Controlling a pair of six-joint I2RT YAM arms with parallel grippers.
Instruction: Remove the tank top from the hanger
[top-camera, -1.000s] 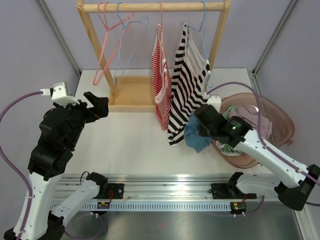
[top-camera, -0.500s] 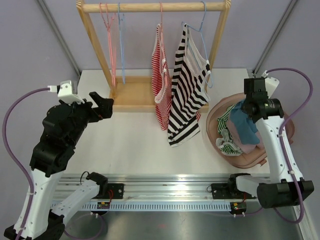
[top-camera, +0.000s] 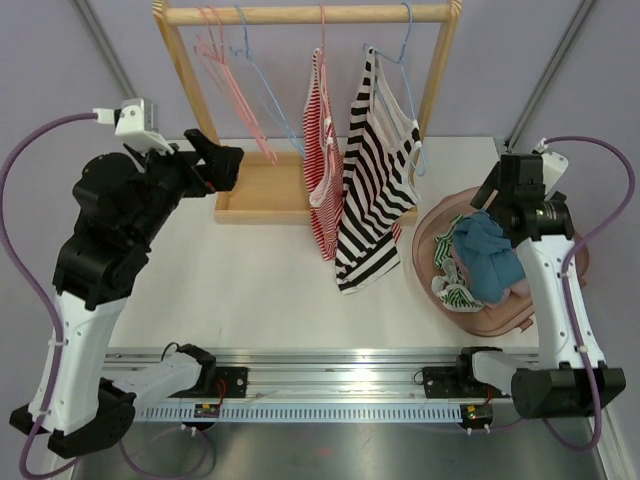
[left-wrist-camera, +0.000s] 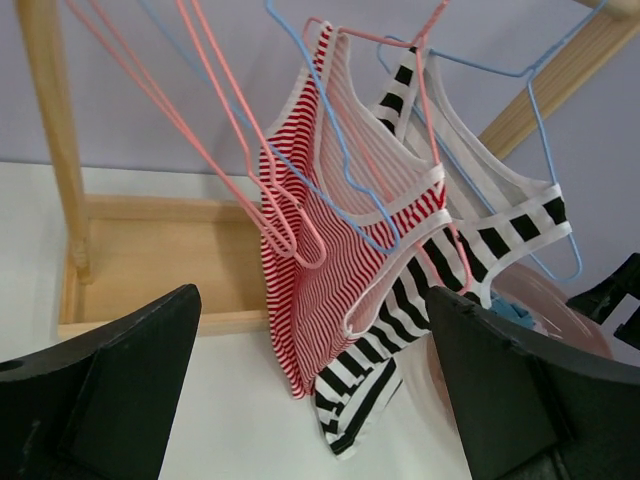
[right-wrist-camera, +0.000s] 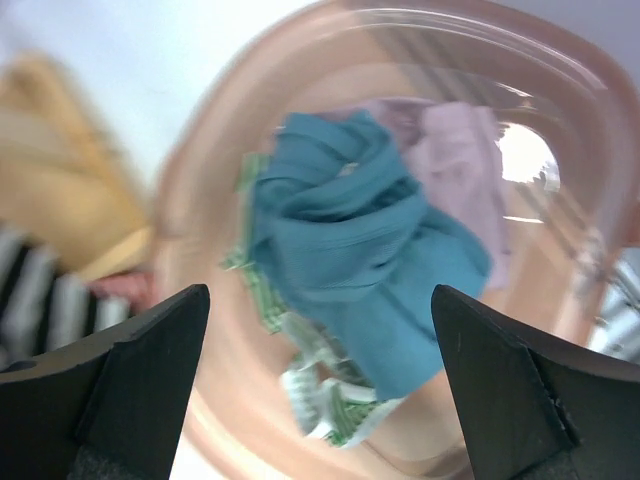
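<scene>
My right gripper (right-wrist-camera: 320, 290) hangs with its two dark fingers spread wide and nothing between them. Directly below it, a crumpled teal garment (right-wrist-camera: 350, 250) lies loose in a translucent pink basin (right-wrist-camera: 480, 40), on top of a pale pink cloth (right-wrist-camera: 455, 160) and a green-and-white striped one (right-wrist-camera: 320, 400). The basin sits at the right side of the table.

My left gripper (left-wrist-camera: 312, 295) is also spread and empty, raised near the left post of a wooden rack (top-camera: 300, 14) and pointed along its rail. Nearest to it dangle bare pink hangers (top-camera: 235, 90) and a bare blue hanger (top-camera: 268, 100). Beyond them hang a red-and-white striped tank top (left-wrist-camera: 300, 330) on a pink hanger, and just beside it a black-and-white striped tank top (left-wrist-camera: 440, 270) on a blue hanger.

Judging from this, part of the work looks done: some hangers are bare and clothes are piled in the basin. Two tank tops remain on their hangers, neither touched by a gripper, so removing them is what is left.
</scene>
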